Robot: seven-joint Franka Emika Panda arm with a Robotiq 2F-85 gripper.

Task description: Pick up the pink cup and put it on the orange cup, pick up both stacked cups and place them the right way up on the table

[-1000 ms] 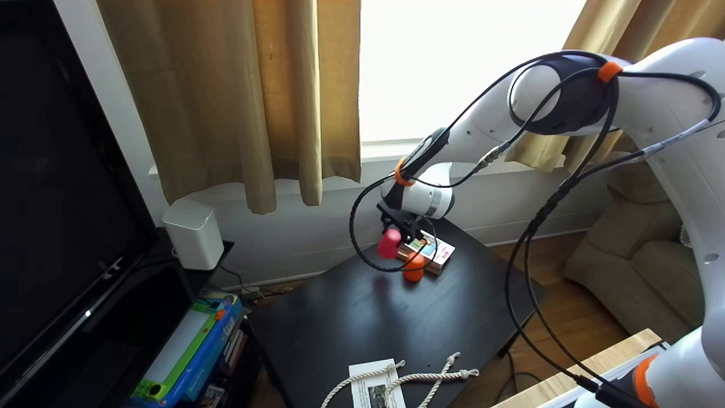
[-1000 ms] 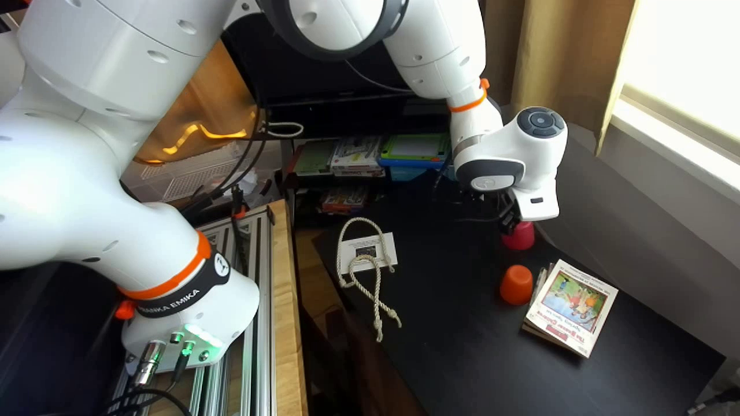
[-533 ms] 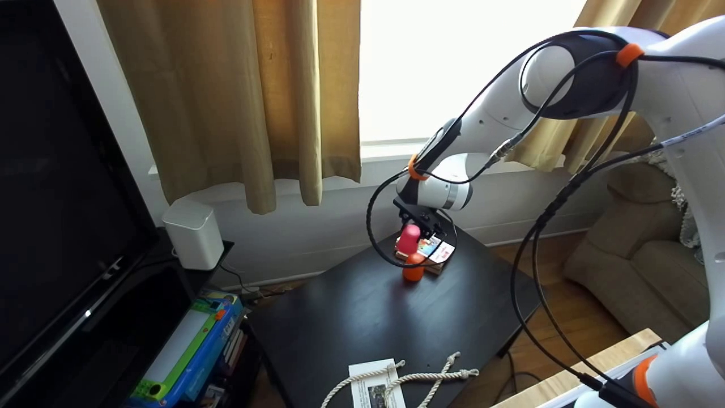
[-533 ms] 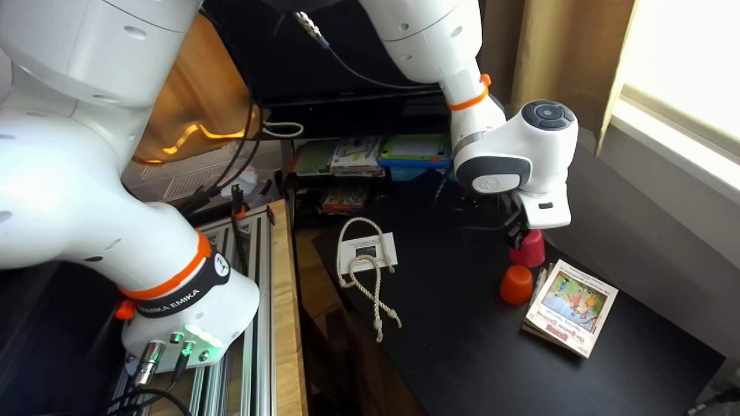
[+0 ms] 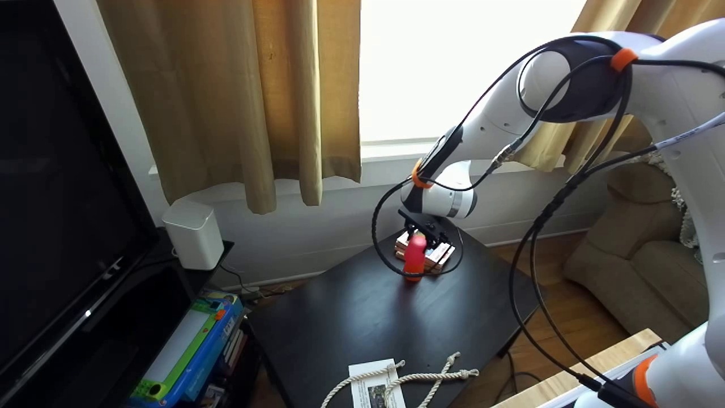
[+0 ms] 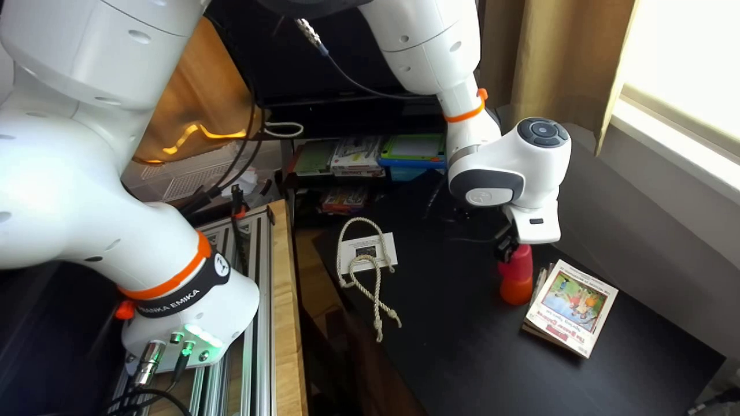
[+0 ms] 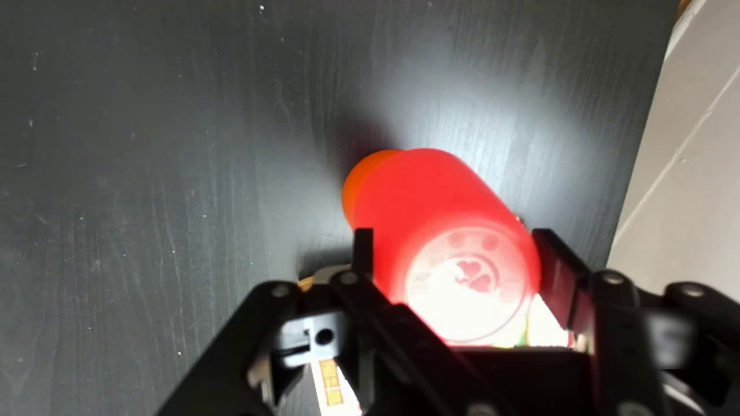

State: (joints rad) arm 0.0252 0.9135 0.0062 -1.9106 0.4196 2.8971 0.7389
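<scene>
Black table (image 6: 451,346): work sited toward window-side edge
Robotiq gripper (image 7: 454,254): jaws standing at cup width, gripping inverted pink cup (image 6: 520,264) near its base
Paperback stack (image 6: 572,309): just beside cups, nearer same edge; must not be nudged
Pink cup: atop orange cup (image 6: 515,293), apparently part-sleeved; stacking judged unfinished; lower straight down, axes aligned, no sideways push, release only once seated

White robot arm (image 5: 671,90) arched, elbow (image 5: 589,96) well above the pink cup (image 7: 428,190), forearm (image 5: 488,135) slanting down toward it, wrist (image 6: 514,162) bent just above it, black gripper (image 7: 454,253) pointing downward over it, two fingers (image 7: 363,254) clamped against its opposite sides
</scene>
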